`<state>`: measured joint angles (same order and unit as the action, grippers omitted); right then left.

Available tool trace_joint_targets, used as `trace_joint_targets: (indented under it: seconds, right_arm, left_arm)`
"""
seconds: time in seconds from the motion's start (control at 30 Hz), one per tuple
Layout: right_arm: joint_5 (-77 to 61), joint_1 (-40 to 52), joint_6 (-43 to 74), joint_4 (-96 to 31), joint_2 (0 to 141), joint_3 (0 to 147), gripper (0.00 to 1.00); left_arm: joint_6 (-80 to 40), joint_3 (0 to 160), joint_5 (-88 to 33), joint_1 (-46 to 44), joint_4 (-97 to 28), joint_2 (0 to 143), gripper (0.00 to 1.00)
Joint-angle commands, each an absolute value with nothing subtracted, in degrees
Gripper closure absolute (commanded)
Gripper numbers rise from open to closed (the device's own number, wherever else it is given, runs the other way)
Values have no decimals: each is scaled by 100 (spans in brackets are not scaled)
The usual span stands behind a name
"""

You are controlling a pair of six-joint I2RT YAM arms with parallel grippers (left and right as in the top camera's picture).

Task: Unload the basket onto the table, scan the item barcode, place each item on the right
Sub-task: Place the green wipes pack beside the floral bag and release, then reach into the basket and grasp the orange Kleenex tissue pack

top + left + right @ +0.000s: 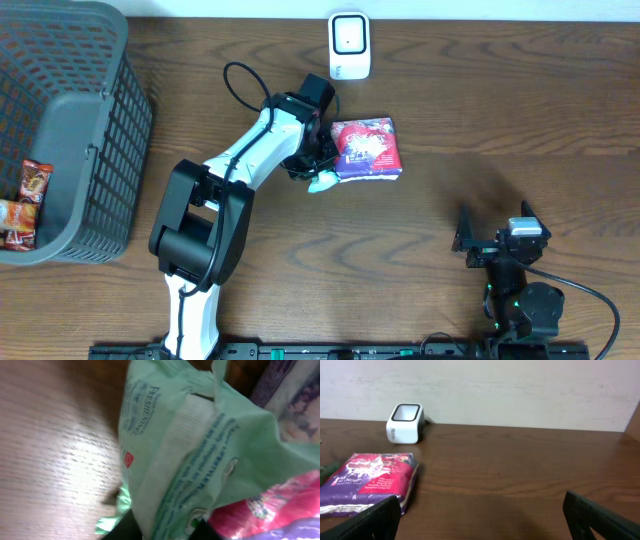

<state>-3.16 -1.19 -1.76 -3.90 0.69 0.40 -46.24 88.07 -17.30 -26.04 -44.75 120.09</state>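
Count: one green packet point(200, 450), one purple packet point(366, 147), one scanner point(349, 45), one basket point(70, 130). The green packet sits between the fingers of my left claw point(162, 532), its long axis running outward from them, beside the purple packet. Gripped or released: cannot tell. My right claw point(482, 520) gapes wide, empty.

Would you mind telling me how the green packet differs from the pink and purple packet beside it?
The green packet is mint green and crumpled; the pink and purple packet is smooth and boxy. The green packet sits at the left claw, between its jaws, while the pink and purple packet lies flat on the table. Both are printed soft packs, side by side.
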Motion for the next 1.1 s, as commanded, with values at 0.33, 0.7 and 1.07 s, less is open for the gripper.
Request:
trace_joint_targets:
  seconds: [0.33, 0.7, 1.07]
  right_arm:
    - [-311, -43, -222, -408, 32, 30, 1]
    - [-309, -43, -222, -408, 32, 30, 1]
    - [-311, -43, -222, -410, 32, 30, 1]
  left_arm:
    - [-2974, 9225, -928, -1918, -4591, 10444, 4]
    - [-2508, 9411, 1997, 185, -4464, 8313, 4]
    - [-3736, 9153, 2797, 2816, -5336, 8750, 1]
